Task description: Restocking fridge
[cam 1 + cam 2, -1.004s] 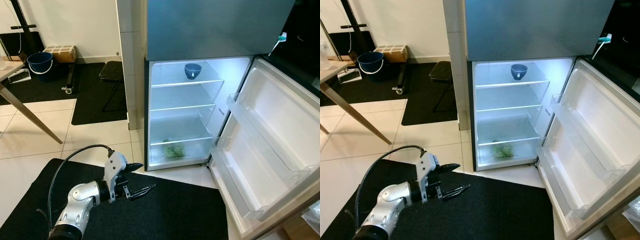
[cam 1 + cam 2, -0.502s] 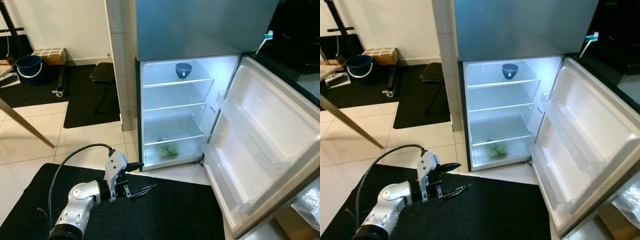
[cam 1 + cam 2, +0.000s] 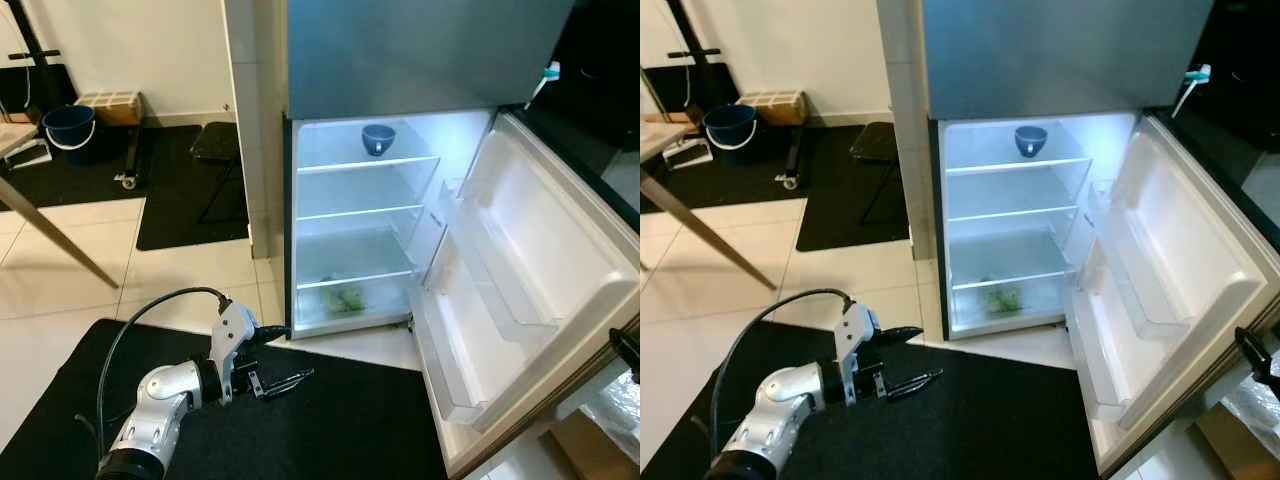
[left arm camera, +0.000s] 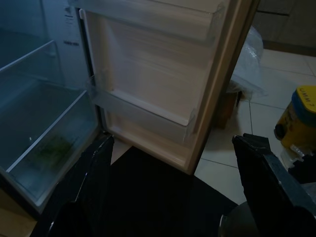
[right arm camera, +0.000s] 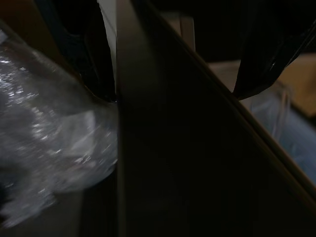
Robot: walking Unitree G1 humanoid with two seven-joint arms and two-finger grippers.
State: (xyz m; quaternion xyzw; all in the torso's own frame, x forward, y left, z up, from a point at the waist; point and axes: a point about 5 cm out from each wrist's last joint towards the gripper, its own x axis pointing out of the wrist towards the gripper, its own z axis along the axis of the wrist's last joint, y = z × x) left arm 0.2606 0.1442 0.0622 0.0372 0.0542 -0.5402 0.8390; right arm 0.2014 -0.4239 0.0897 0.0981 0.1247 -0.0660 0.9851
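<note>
The fridge [image 3: 400, 60] stands with its lower compartment lit and its door [image 3: 540, 250] swung out to the right. A blue cup [image 3: 378, 138] sits on the top shelf. Some green produce [image 3: 345, 297] lies in the bottom drawer. My left gripper [image 3: 298, 352] hovers low over the black mat in front of the fridge, open and empty; in the left wrist view its fingers [image 4: 91, 187] frame the door's inner shelves. My right gripper [image 3: 1252, 355] is at the outer edge of the door, mostly hidden behind it. In the right wrist view two black fingers show, one on either side of the dark door edge.
A black mat [image 3: 350, 430] covers the floor before the fridge. A wooden table leg [image 3: 60, 240], a blue bucket [image 3: 68, 120], a cardboard box [image 3: 110, 102] and a black stool [image 3: 215, 140] stand to the left. A plastic bag [image 3: 620, 410] and a yellow jar [image 4: 298, 118] lie beyond the door.
The fridge door has swung partway inward toward the compartment. My right gripper has come into sight at the door's outer edge. The left arm has stayed put; the camera has shifted slightly.
</note>
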